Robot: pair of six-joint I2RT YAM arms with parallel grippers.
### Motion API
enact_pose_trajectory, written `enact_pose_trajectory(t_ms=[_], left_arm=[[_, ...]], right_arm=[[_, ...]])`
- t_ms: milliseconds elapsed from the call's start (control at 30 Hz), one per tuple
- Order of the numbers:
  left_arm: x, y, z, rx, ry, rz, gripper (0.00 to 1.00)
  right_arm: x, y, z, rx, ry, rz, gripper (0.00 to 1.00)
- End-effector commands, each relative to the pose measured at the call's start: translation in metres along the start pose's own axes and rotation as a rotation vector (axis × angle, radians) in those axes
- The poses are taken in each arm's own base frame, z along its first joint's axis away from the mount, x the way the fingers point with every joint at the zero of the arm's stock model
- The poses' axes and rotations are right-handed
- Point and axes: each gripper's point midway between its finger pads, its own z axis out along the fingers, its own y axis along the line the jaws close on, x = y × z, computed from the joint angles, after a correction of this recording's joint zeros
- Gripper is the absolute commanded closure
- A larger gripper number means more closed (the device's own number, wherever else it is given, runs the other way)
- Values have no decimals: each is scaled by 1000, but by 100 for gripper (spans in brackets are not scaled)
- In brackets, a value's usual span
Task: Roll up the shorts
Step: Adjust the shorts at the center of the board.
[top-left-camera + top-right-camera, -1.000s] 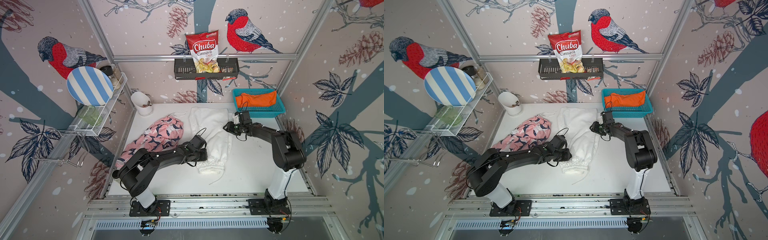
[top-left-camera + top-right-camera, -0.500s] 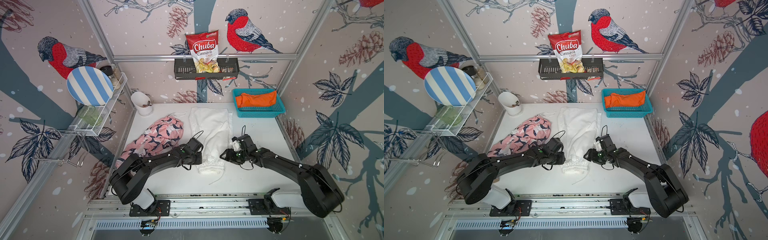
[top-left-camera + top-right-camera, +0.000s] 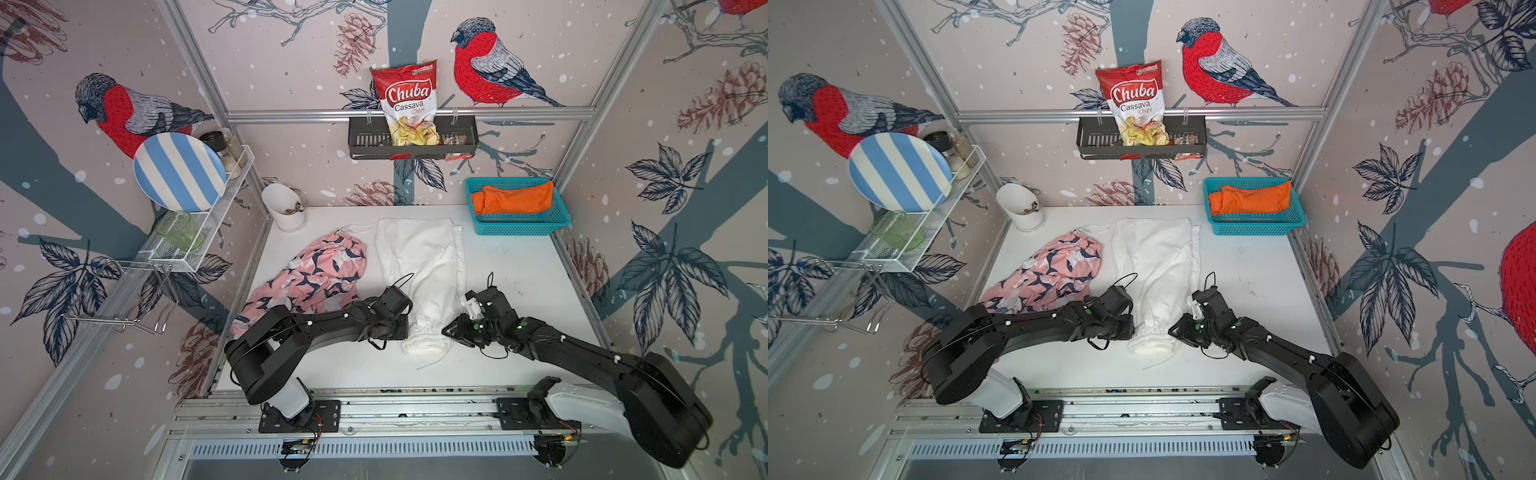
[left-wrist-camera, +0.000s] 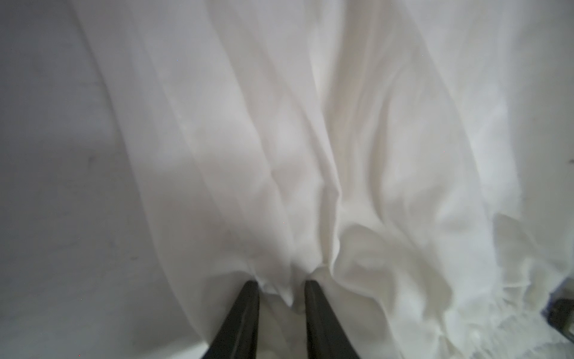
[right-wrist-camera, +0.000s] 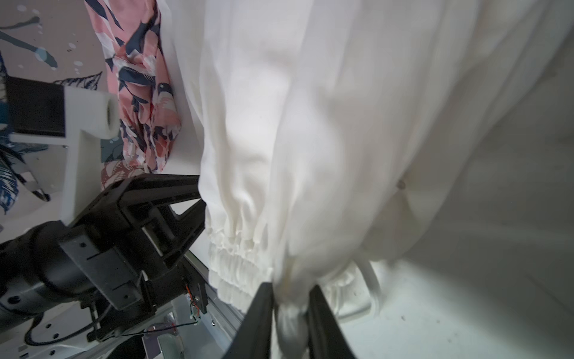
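Now working at the gathered elastic waist of the white shorts [image 3: 419, 257] from both sides, holding the left pincer [image 3: 406, 331] part open over the cloth and nipping the opposite edge tightly with the right pincer [image 3: 448, 331]. Lying lengthwise on the counter [image 3: 519, 286], waist end nearest the arm bases — just beside the crumpled pink patterned shorts [image 3: 320, 274], well apart from the orange shorts [image 3: 513, 199] resting in the teal basket [image 3: 519, 228].
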Motion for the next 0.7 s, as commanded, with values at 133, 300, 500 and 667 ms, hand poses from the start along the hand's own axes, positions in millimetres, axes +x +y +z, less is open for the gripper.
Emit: enact_pose_trajectory(t_ms=[133,300,500,667], left_arm=[[-46,-20,-45,0,-141,22,68],[-59,-31,-64,27,-179,42,66],[-38,-40,-42,104,-88,65,66],[-10,-66,-30,282,4,98,66]], right_arm=[[-20,48,-14,-62,-56,-18,100],[2,45,-1,-98,-21,38,100],[21,-12,20,10,-17,124,100],[19,-17,21,28,-17,106,84]])
